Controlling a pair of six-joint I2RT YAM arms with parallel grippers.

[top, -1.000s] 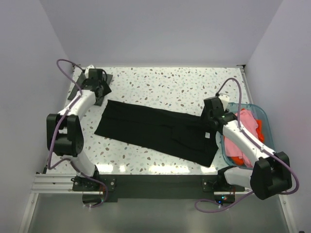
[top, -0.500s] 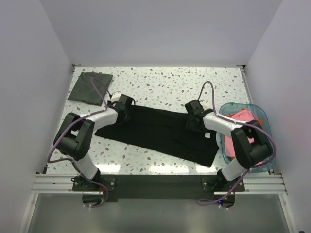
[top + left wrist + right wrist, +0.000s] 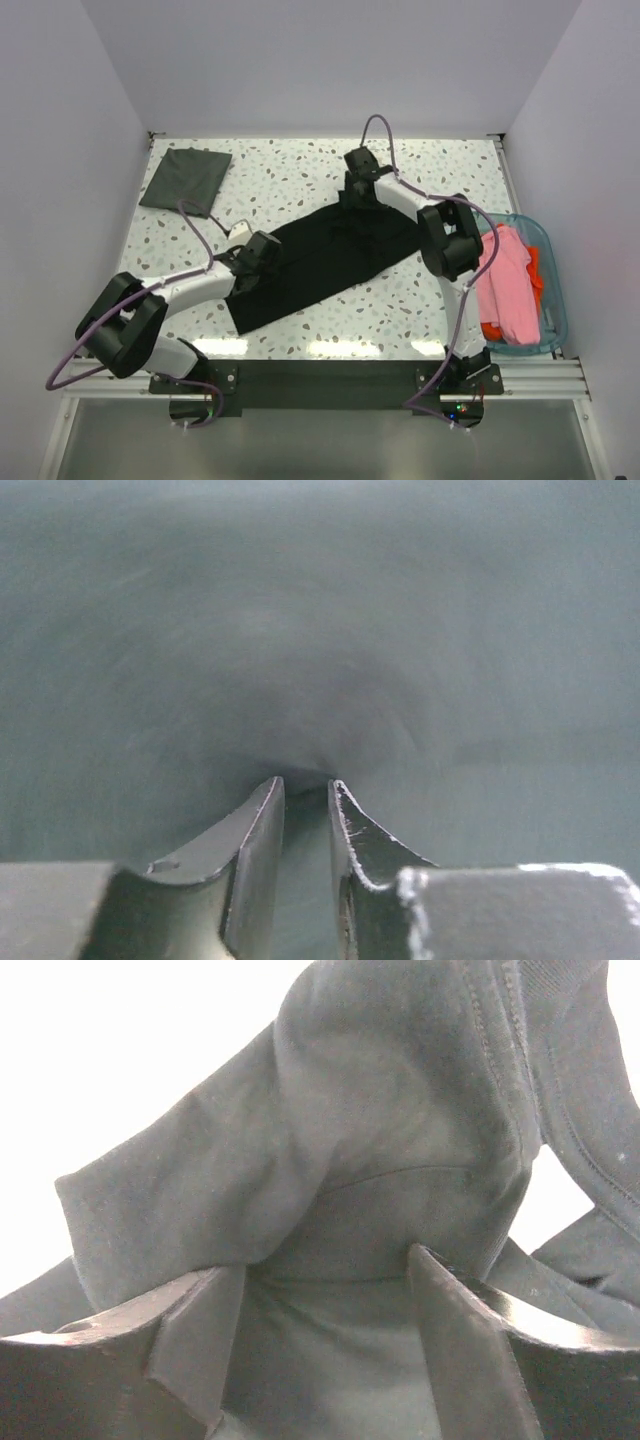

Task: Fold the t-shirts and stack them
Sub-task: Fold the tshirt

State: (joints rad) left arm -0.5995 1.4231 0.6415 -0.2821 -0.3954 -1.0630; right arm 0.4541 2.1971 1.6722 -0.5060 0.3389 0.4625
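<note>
A black t-shirt lies slantwise across the speckled table, from near left to far right. My left gripper sits on its left part. In the left wrist view the jaws are nearly together with dark cloth pinched in the narrow gap. My right gripper is at the shirt's far edge. In the right wrist view its jaws are wide open around a thick bunch of black cloth. A dark grey t-shirt lies folded square at the far left.
A clear blue basket stands at the right edge, holding a pink t-shirt and an orange one. White walls close in the table on three sides. The arm bases stand at the near edge.
The left gripper has taken hold of the black t-shirt, and the shirt has turned. The right arm swung to the far middle, the left drew nearer, and the shirt now lies shorter and slanted the other way.
</note>
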